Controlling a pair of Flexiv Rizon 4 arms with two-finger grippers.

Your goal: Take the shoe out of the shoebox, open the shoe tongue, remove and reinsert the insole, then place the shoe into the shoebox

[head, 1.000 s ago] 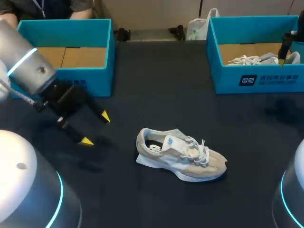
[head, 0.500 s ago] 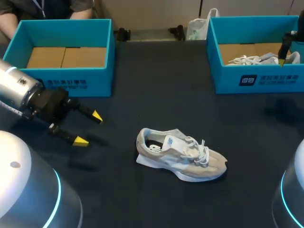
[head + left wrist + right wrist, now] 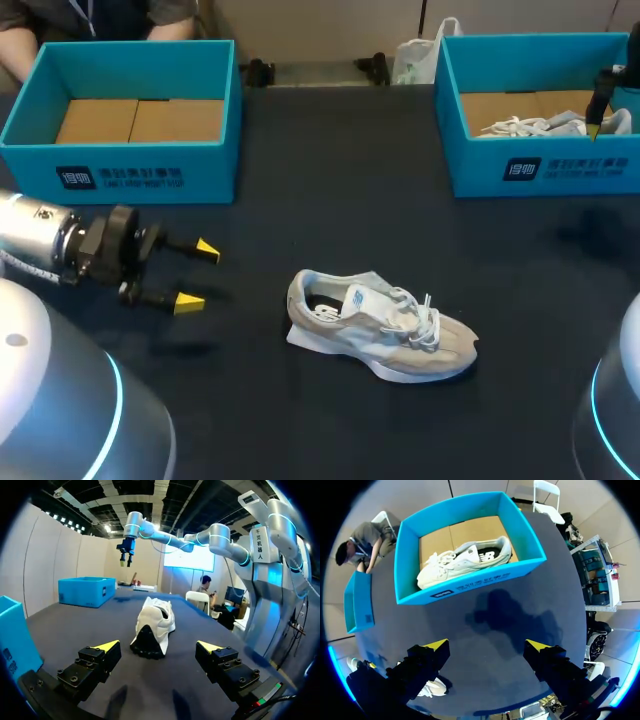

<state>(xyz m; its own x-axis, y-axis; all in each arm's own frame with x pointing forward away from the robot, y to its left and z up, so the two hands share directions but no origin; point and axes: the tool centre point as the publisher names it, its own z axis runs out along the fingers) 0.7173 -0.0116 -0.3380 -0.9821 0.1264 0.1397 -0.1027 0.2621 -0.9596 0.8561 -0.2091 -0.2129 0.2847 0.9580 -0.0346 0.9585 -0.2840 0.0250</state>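
A beige and white shoe (image 3: 380, 325) lies on its sole in the middle of the dark table, toe to the right. My left gripper (image 3: 196, 274) hangs low to its left, open and empty, with its fingers aimed at it. In the left wrist view the shoe (image 3: 152, 627) lies ahead of the open gripper (image 3: 160, 647), heel toward it. My right gripper (image 3: 594, 128) hangs over the right blue shoebox (image 3: 540, 170). In the right wrist view this gripper (image 3: 487, 645) is open high above the box (image 3: 470, 587), which holds a second shoe (image 3: 465, 557).
A left blue shoebox (image 3: 120, 175) stands at the back left with a bare cardboard floor. The second shoe's laces (image 3: 520, 126) show inside the right box. A white bag (image 3: 415, 60) sits beyond the table's far edge.
My left arm has swung down and back to the left, and its gripper has turned level with the table, pointing at the shoe. The shoe and my right arm have not moved.
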